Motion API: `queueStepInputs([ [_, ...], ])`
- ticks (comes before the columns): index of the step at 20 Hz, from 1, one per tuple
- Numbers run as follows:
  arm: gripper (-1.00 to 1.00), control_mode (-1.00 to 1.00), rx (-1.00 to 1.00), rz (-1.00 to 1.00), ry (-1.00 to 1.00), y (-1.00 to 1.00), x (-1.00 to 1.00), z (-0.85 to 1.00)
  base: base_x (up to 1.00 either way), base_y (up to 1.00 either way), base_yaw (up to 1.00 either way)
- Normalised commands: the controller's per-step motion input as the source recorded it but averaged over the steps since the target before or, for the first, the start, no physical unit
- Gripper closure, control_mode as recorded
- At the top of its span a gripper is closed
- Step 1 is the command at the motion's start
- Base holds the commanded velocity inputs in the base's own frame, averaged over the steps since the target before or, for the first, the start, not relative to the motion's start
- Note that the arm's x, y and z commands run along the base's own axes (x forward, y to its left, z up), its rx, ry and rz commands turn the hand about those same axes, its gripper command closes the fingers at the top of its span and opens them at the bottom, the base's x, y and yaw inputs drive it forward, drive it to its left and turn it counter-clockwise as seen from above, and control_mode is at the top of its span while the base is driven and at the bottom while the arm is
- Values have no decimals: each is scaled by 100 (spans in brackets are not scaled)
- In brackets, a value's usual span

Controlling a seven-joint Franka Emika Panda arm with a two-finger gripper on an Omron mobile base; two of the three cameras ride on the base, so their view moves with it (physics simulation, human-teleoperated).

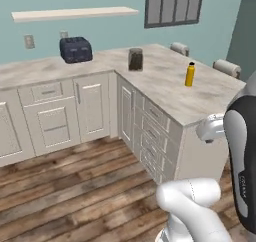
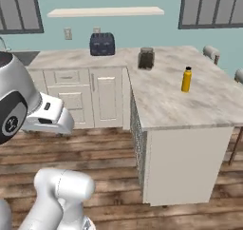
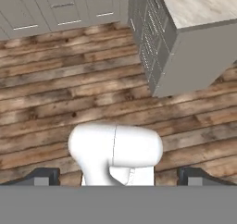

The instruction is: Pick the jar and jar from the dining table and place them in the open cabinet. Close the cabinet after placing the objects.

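On the marbled beige top of the desk (image 1: 165, 86), near its inner corner, stood one glass jar (image 1: 135, 59) with dark contents, upright and well apart from the yellow bottle (image 1: 190, 74) with the black cap, which stood farther along the same top toward the open end. In the right base view the jar (image 2: 146, 58) sat just beyond the corner where the desk (image 2: 190, 100) met the wall counter, and the bottle (image 2: 187, 79) stood nearer the camera, out on bare stone. At this distance the jar's contents read only as a dark mass, possibly sticks, and I could not tell more. A dark blue toaster (image 1: 76, 49) rested on the wall counter below a long cream shelf (image 1: 75, 13) fixed to the teal wall. Two stool backs (image 1: 227, 67) showed past the far edge of the desk. In the hand view the hand (image 3: 118, 177) pointed down at the wooden plank floor (image 3: 69, 98), its two dark fingertips (image 3: 42, 176) spread as wide as they go, at opposite sides of the view, with nothing between them but floor and a white part of my own arm. The end of the desk (image 3: 199, 61), with its off-white side and drawer fronts, lay toward the upper right of that view, away from the hand.
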Motion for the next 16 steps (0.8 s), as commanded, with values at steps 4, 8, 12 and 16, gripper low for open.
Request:
queueStepInputs([
  [4, -100, 100, 0, 0, 0, 0, 0, 0, 34, 54, -63],
  [8, -100, 100, 0, 0, 0, 0, 0, 0, 31, 90, -53],
  [12, -100, 100, 0, 0, 0, 0, 0, 0, 24, 89, -53],
  [16, -100, 100, 0, 0, 0, 0, 0, 0, 23, 83, -53],
])
